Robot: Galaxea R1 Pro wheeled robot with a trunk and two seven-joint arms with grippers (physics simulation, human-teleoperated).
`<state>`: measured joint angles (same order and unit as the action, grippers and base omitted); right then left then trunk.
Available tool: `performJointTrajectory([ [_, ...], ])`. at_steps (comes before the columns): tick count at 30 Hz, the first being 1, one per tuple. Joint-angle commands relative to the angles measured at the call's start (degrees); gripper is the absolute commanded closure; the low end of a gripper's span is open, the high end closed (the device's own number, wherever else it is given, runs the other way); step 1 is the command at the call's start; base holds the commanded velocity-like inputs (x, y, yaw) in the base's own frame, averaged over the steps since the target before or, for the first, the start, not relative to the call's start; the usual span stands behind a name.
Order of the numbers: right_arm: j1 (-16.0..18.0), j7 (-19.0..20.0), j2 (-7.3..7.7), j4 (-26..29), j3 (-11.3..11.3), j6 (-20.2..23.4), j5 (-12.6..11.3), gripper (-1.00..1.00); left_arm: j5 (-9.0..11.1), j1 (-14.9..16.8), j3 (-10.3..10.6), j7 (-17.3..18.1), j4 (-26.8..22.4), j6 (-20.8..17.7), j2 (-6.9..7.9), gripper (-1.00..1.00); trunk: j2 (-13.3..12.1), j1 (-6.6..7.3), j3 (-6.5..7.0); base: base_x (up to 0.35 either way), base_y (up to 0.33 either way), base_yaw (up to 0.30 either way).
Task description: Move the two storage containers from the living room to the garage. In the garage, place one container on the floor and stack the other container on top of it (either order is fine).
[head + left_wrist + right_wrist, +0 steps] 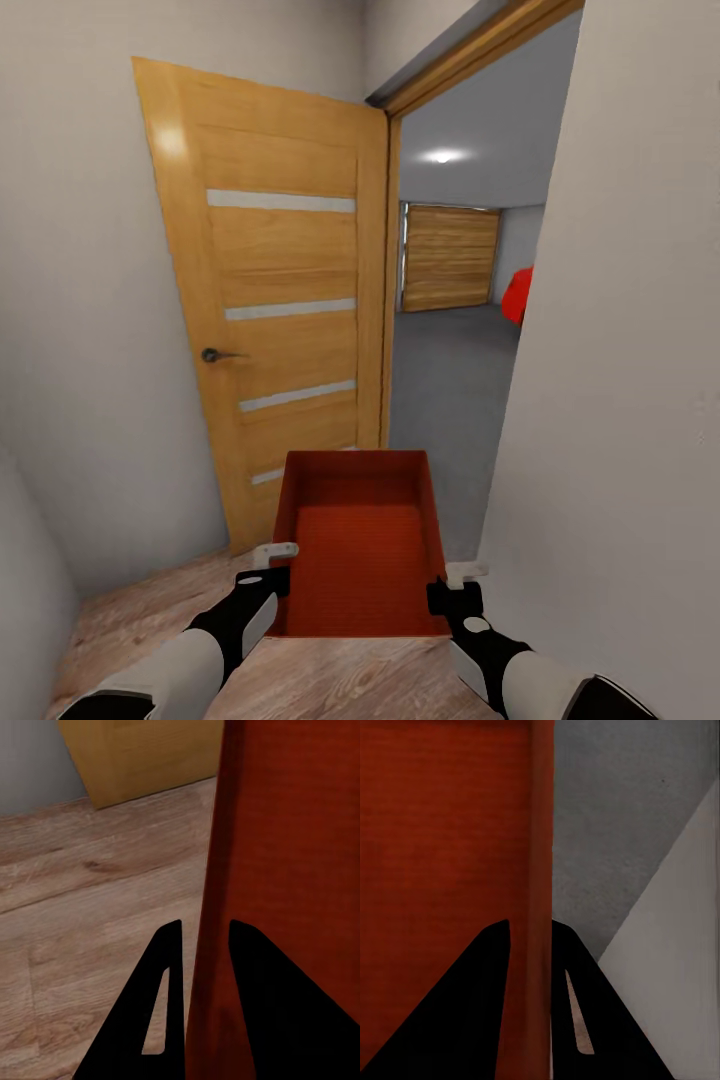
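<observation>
1. The orange-red lidless rectangular storage container [362, 545] rides level between both arms, facing the open orange-wood door [275, 320] — carried toward the grey-floored garage [450, 345] beyond.
2. The left gripper [272, 566] pinches its left wall, the right gripper [458, 583] its right wall — opposite holds keep it from tipping.

Right end effector [531, 945] clamped on one thin wall of the orange-red lidless rectangular storage container [442, 832].

Two black fingers [472, 997] straddling that straight wall, one inside the box over its finely ribbed bottom, the other outside. Beyond the wall, dark grey speckled concrete-like floor [615, 817]. Alongside it, a plain pale grey wall surface [675, 945] cutting diagonally across the floor.
</observation>
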<state>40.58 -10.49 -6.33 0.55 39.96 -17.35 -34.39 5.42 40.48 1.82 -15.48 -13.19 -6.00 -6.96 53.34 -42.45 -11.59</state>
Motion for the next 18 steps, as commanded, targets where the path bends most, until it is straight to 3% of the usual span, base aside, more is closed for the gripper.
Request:
performJointTrajectory([
  [1,0.03,-0.06,0.0,0.15,-1.9,0.12,0.73,1.0,3.37,0.04,-1.99,-0.43,-0.26,-0.41,3.79,1.0,0.06,-0.03,-0.07,0.21,0.234,-0.285],
  [14,0.03,-0.06,0.0,0.15,-1.9,0.12,0.73,1.0,3.37,0.08,-1.96,-0.37,-0.26,-0.37,3.79,1.0,0.06,-0.03,-0.07,0.212,0.239,-0.285],
  [18,0.03,-0.06,0.0,0.15,-1.9,0.12,0.73,1.0,3.37,0.05,-1.97,-0.35,-0.26,-0.37,3.79,1.0,0.06,-0.03,-0.07,0.213,0.239,-0.151],
])
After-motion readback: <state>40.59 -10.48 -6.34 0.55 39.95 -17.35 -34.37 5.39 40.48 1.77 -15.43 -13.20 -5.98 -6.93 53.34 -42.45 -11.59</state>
